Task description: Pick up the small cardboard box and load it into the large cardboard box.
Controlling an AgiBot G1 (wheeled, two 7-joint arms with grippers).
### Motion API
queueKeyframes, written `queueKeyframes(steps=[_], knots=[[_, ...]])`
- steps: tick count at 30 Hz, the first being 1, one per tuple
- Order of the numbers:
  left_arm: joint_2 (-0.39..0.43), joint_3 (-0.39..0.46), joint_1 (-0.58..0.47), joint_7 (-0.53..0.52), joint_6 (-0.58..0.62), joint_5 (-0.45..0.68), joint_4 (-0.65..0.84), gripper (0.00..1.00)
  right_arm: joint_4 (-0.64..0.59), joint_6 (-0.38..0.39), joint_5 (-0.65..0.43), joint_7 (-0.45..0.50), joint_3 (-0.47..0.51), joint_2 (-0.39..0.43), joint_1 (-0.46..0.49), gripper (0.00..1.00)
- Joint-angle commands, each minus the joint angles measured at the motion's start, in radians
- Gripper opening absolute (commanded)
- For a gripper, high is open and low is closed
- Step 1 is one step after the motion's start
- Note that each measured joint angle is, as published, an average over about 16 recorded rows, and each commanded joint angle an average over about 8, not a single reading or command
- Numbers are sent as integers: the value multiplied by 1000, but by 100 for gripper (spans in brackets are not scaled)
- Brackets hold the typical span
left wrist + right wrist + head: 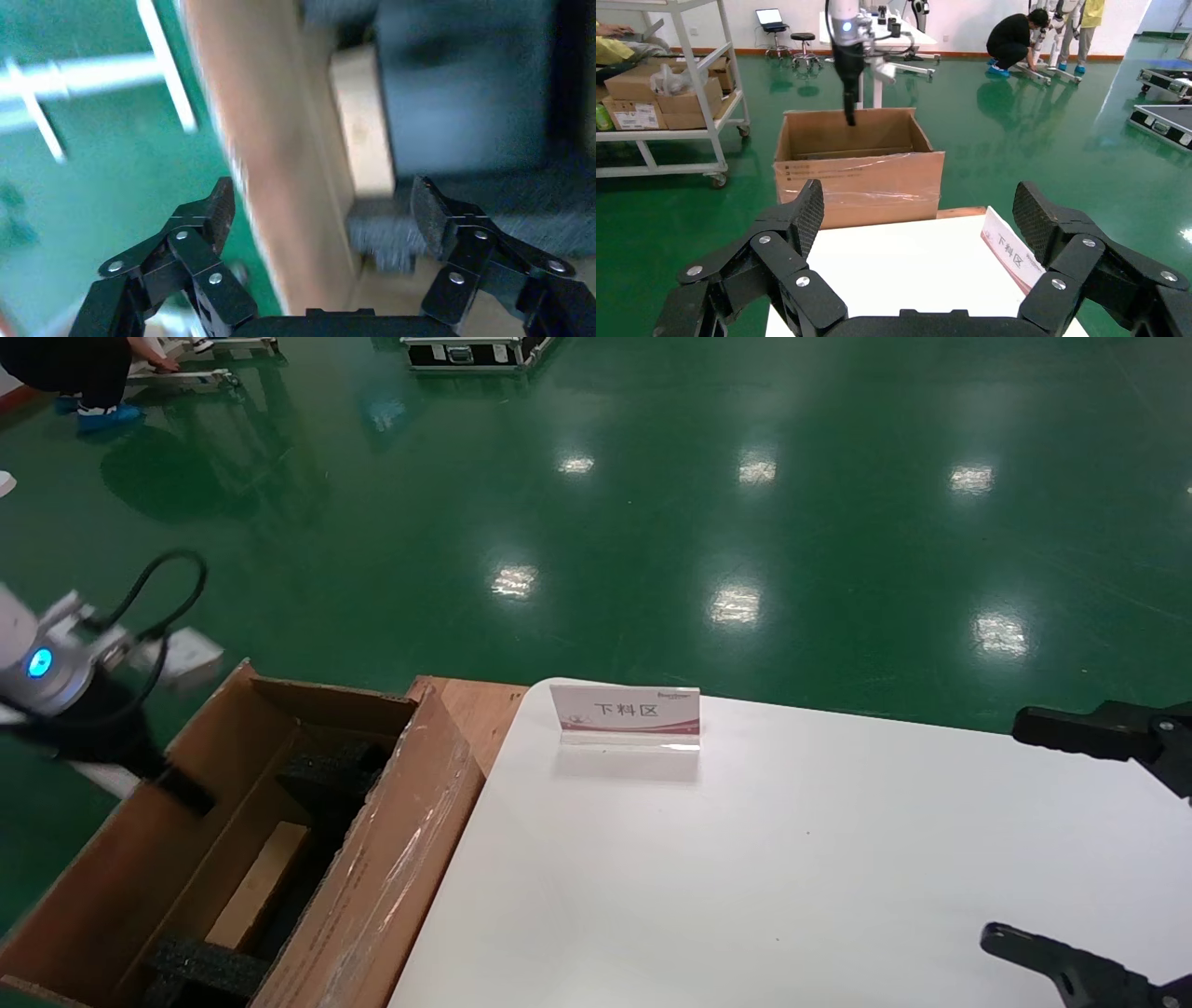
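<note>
Head view showed one large cardboard box (372, 859) standing open on the floor just beside the white table (792, 877), shiny tape along its near flap. One small cardboard box (259, 885) lay inside, a pale slim strip flanked by two black foam blocks (331, 775). The left gripper (320, 214) hung over the carton's far wall, its two fingers (218, 207) spread wide and holding nothing. The right gripper (919, 217) was parked above the table's right side, its two fingers (807, 210) also spread apart and empty. One placard (626, 714) stood on the table near its far edge.
</note>
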Motion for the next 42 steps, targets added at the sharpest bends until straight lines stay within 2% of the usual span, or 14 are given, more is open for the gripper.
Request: queueKeyframes(steps=[1,11,17,21,42], knots=[[0,-13,-33,23,-16,7,-39,100,0,0,0,0,0,0,0,100],[-40,-76,-185,6,-104,61,-290,100,0,0,0,0,-1,0,0,100],[-46,-126,-181,2,-108,66,-345,100,-1,0,1,-1,-1,0,0,100],[-43,-226,-106,55,-85,26,-347,100,-1,0,1,-1,-1,0,0,100],[-21,-921,436,445,87,-264,-323,100,-1,-1,0,0,1,0,0,100]])
